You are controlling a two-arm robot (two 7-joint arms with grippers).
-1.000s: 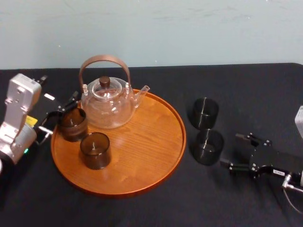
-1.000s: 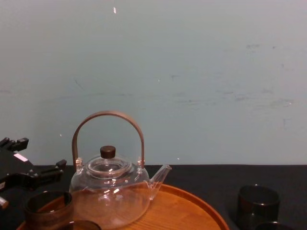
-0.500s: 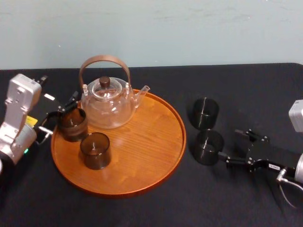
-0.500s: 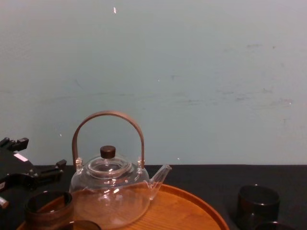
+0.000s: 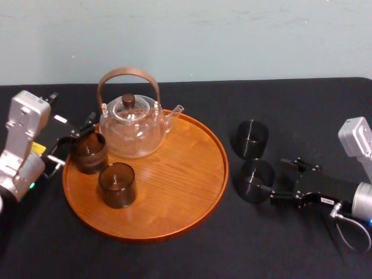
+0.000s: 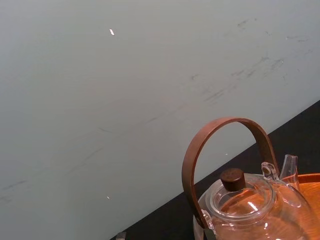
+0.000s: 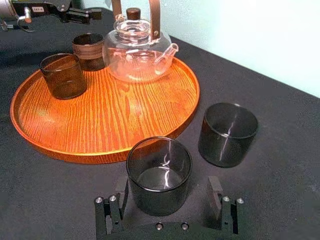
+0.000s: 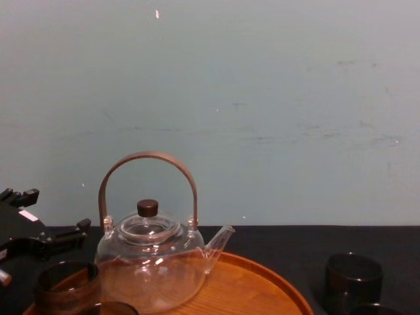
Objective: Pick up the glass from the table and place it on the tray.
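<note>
Now, right gripper (image 5: 279, 180): edging closer vs 0.5 s ago, jaws released, straddling near glass (image 5: 254, 180).
Near glass: sitting on counter (image 5: 279, 244), just beside tray (image 5: 174, 197), not on it.
Count: 4 glasses (image 5: 117, 185) – 2 on counter, 2 on tray; 1 teapot (image 5: 131, 131); 1 tray.
Left gripper (image 5: 75, 140): idling at tray's L rim, jaws released.

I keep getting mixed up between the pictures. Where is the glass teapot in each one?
Head view: the teapot sits at the back left of the tray.
Chest view: the teapot is low, left of centre, side-on.
Left wrist view: the teapot is close, before the pale wall.
Right wrist view: the teapot is across the tray from the right gripper.
Shared landmark: its curved brown handle.
</note>
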